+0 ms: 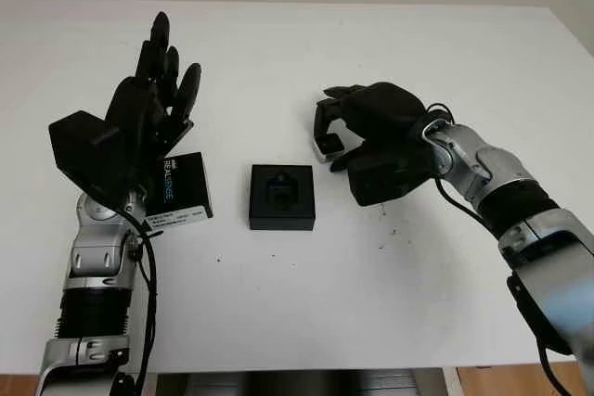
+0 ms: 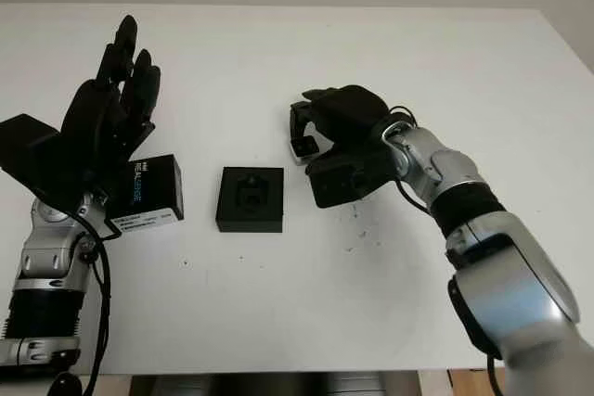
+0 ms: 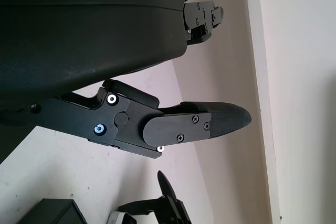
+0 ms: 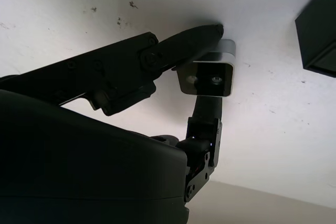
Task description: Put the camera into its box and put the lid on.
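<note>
Right hand (image 1: 357, 141), at centre, pinches the camera (image 1: 329, 144) by its sides; it seems small, stiff, slippery. Left hand (image 1: 148, 104) is open.

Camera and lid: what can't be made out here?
- camera: its far side, covered by the right hand fingers grasping it.
- lid: its left part, hidden behind the open left hand; small label print unreadable.
- box: insert's depth unclear.
</note>
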You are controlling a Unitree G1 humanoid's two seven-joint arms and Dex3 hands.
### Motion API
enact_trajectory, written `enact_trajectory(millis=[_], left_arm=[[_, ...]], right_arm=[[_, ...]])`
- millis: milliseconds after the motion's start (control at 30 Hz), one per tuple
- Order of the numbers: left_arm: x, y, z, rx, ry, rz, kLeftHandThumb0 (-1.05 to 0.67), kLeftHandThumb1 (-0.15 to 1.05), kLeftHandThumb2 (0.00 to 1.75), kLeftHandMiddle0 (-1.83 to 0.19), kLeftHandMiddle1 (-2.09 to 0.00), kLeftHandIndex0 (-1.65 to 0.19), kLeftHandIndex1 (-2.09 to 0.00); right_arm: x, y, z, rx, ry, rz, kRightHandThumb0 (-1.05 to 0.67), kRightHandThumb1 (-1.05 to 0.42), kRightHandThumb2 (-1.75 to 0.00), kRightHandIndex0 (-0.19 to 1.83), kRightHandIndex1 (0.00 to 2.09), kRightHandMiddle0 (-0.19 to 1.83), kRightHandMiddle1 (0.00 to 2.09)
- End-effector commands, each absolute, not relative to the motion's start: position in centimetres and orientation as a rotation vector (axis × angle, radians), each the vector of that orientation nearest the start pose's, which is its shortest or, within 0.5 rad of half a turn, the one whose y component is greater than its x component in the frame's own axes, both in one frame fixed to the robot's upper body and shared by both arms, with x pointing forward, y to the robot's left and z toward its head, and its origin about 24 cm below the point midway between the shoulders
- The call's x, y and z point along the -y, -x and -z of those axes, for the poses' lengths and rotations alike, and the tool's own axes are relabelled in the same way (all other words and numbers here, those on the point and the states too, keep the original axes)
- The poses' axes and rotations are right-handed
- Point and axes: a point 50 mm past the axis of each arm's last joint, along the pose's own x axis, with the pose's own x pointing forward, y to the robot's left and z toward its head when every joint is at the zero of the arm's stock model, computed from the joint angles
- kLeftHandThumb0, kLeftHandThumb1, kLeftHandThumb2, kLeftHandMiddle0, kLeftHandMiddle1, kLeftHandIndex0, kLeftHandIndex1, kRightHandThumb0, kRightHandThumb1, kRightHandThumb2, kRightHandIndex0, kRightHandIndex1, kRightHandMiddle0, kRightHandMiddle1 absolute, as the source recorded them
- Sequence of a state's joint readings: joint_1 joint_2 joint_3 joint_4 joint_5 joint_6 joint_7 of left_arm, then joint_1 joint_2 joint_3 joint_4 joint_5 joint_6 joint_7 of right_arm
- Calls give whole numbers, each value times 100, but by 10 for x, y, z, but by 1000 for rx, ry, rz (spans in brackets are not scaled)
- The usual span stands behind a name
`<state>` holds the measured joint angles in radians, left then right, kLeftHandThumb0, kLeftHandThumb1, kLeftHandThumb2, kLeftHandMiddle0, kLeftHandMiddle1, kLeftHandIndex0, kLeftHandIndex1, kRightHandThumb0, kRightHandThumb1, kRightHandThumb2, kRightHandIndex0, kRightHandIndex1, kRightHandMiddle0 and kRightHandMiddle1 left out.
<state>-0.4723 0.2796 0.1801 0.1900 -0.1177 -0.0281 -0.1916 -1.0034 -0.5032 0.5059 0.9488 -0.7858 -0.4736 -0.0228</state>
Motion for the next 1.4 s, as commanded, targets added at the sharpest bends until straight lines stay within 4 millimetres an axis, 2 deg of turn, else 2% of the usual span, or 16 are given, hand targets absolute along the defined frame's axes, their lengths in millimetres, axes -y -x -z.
enact_trajectory(millis=[0,433,867,967,1200,1367], left_arm=[[-208,-331,-156,345,-151,87,-63,105,50,15,-5,14,-5],[-208,-331,-155,338,-150,85,-63,105,50,14,-6,14,-5],[-207,-328,-155,340,-158,83,-63,105,50,13,-6,12,-6],[-207,-328,-154,336,-152,82,-63,105,50,13,-6,13,-6],[-205,-327,-153,327,-142,80,-61,105,50,13,-5,13,-5],[-203,-326,-152,317,-133,75,-63,105,49,13,-5,13,-5]], right_arm=[[148,-395,-159,431,1555,-455,-40,-96,-6,32,8,35,140],[150,-395,-166,495,1565,-403,-41,-102,-6,37,8,37,148],[149,-395,-180,380,1343,-301,-39,-104,-6,34,5,28,165],[147,-390,-187,364,1311,-272,-38,-104,-6,34,5,27,168],[137,-372,-202,341,1257,-222,-40,-103,-5,39,7,28,191],[129,-355,-208,369,1208,-228,-39,-103,-5,43,9,31,194]])
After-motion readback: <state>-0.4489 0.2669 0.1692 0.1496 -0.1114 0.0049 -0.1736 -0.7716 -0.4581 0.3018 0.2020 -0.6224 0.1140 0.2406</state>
